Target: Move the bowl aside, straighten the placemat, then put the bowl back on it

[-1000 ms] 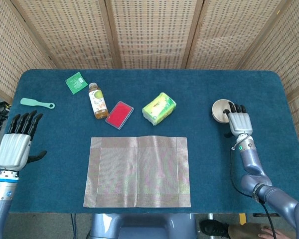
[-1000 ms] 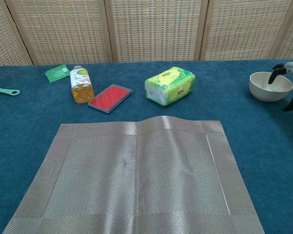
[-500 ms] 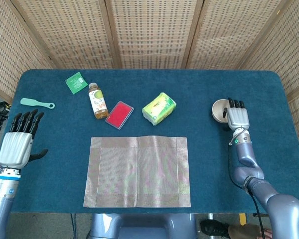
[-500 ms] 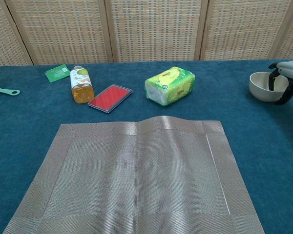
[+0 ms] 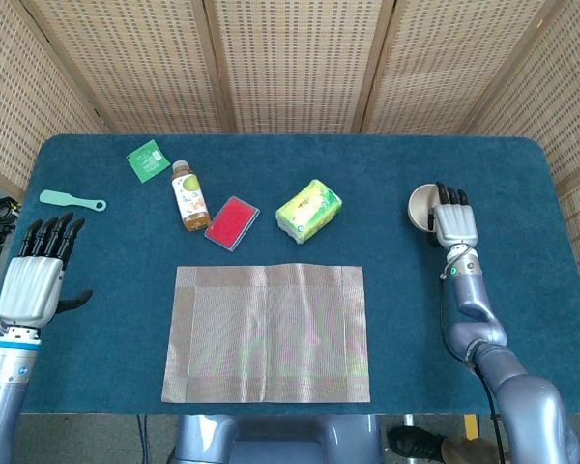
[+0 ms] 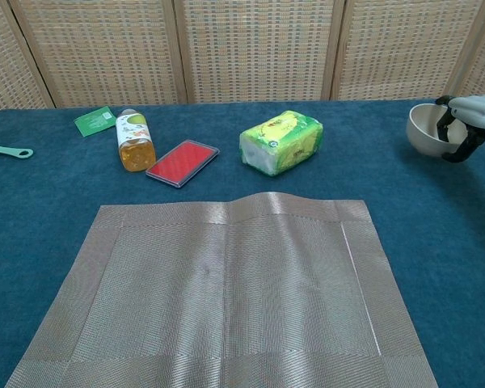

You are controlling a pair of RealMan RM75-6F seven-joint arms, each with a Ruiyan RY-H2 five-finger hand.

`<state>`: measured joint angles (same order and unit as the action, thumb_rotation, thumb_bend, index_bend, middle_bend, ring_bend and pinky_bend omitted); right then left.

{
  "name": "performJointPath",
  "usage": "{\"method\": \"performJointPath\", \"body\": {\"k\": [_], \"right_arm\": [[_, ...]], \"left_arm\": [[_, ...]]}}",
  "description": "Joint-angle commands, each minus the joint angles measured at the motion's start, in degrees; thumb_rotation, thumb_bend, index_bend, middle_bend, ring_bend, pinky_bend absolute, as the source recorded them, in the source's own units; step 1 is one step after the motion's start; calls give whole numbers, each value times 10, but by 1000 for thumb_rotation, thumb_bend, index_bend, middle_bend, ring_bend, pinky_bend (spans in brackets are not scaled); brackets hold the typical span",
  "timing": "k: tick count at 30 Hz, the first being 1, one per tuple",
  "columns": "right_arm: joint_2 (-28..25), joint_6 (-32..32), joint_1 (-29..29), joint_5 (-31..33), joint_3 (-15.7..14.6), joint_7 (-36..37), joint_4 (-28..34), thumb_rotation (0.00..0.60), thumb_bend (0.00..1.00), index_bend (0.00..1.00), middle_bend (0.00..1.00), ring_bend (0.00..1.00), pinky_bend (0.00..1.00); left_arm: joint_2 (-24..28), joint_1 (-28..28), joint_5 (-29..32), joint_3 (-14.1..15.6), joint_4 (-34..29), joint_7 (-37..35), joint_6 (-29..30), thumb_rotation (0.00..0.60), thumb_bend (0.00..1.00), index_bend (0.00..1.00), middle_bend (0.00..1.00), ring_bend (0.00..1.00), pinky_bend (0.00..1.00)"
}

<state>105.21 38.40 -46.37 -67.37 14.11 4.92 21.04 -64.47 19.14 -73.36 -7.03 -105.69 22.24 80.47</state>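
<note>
The beige bowl is at the table's right side, tilted a little and raised slightly in the chest view. My right hand grips its rim, with fingers hooked inside. The woven placemat lies square near the front edge, with a small ridge along its far edge. Spread and holding nothing, my left hand hovers at the table's left edge, far from the mat.
Behind the mat lie a juice bottle, a red case and a yellow-green tissue pack. A green packet and a mint spatula sit at the far left. A wicker screen stands behind the table.
My right hand has closed on the bowl's rim, tilting it and lifting it slightly off the cloth. The left hand and the placemat have not moved.
</note>
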Motion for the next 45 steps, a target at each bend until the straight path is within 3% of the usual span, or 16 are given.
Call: {"method": "performJointPath", "body": {"k": [1,6,10,12,18,22,28,34,45], "right_arm": [[-5,17,4,-13,-5,13,7,600,551,718,0,0,0],[-35,84,15,-51,-22,33,57,600,551,718,0,0,0],[-117,168,30,-119,-55,45,200,600,551,718,0,0,0],[-183,198,26,-173,-81,43,316,600,551,717,0,0,0],[-318,173,-25,-275,-116,-44,563,600,551,712,0,0,0],[-337,112,-73,-302,-113,-110,671,600,551,710,0,0,0],[-316,62,-98,-273,-96,-169,717,600,549,709,0,0,0],[-273,30,-117,-253,-89,-212,724,600,549,709,0,0,0],[-164,-14,-143,-219,-92,-298,662,600,549,706,0,0,0]], "left_arm": [[0,0,0,0,0,0,-1,600,0,0,0,0,0],[3,-1,-3,-2,-1,-7,-3,600,0,0,0,0,0],[7,-2,-6,-1,-1,-18,-7,600,0,0,0,0,0],[9,-2,-9,-1,0,-23,-12,600,0,0,0,0,0],[16,-3,-11,-2,1,-39,-17,600,0,0,0,0,0],[20,-2,-4,-6,3,-48,-23,600,0,0,0,0,0],[20,-2,3,-11,5,-48,-23,600,0,0,0,0,0],[21,-2,7,-14,7,-49,-24,600,0,0,0,0,0],[33,-2,2,-11,2,-73,-40,600,0,0,0,0,0]]}}
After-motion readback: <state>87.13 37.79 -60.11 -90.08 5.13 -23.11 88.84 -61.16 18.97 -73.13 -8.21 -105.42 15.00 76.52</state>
